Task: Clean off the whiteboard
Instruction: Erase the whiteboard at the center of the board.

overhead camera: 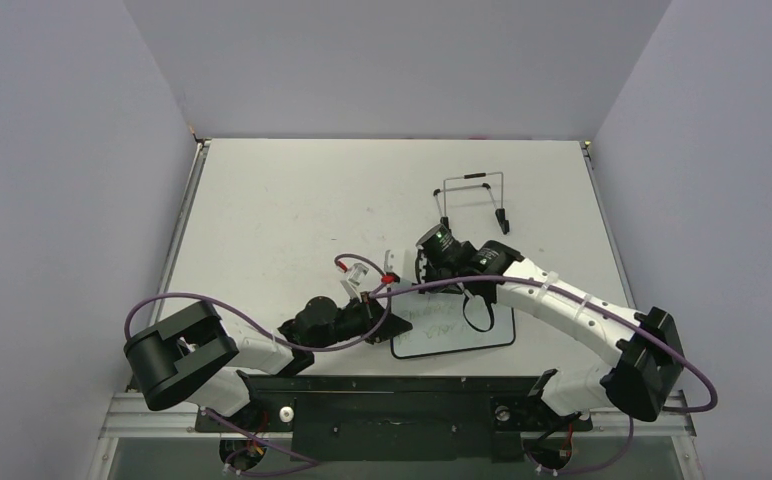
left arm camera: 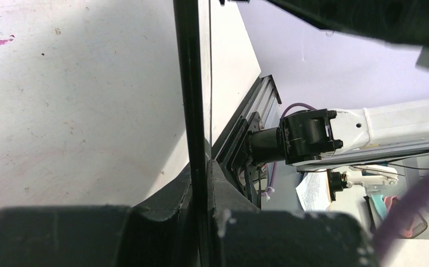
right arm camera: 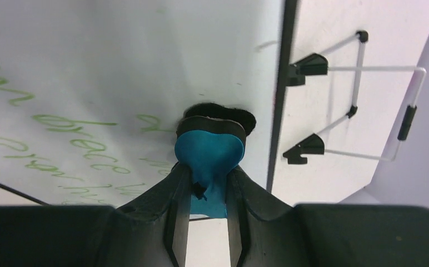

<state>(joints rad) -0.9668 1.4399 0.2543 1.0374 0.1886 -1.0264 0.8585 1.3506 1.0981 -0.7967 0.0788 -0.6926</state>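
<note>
Right end effector (right arm camera: 208, 178) is pinching a little blue eraser (right arm camera: 209, 150), with its black pad pushed flat against the whiteboard (right arm camera: 118, 67). There's loopy green handwriting (right arm camera: 73, 128) all over the part of the board to the left of the pad in the right wrist view. On the other side of the pad it's plain white up to the black frame.

Left end effector (left arm camera: 201, 183) is pressed together on the board's thin black frame. From the left wrist camera you only see that edge, running straight up out of the fingers. In the top view it's the board's left edge that's clamped.

The board itself is held above the table (overhead camera: 292, 200) close to the near edge, about mid-width, between the two arm bases. A wire stand (overhead camera: 472, 195) with black feet lies further back, toward the table's right edge, near the board but not touching it.
</note>
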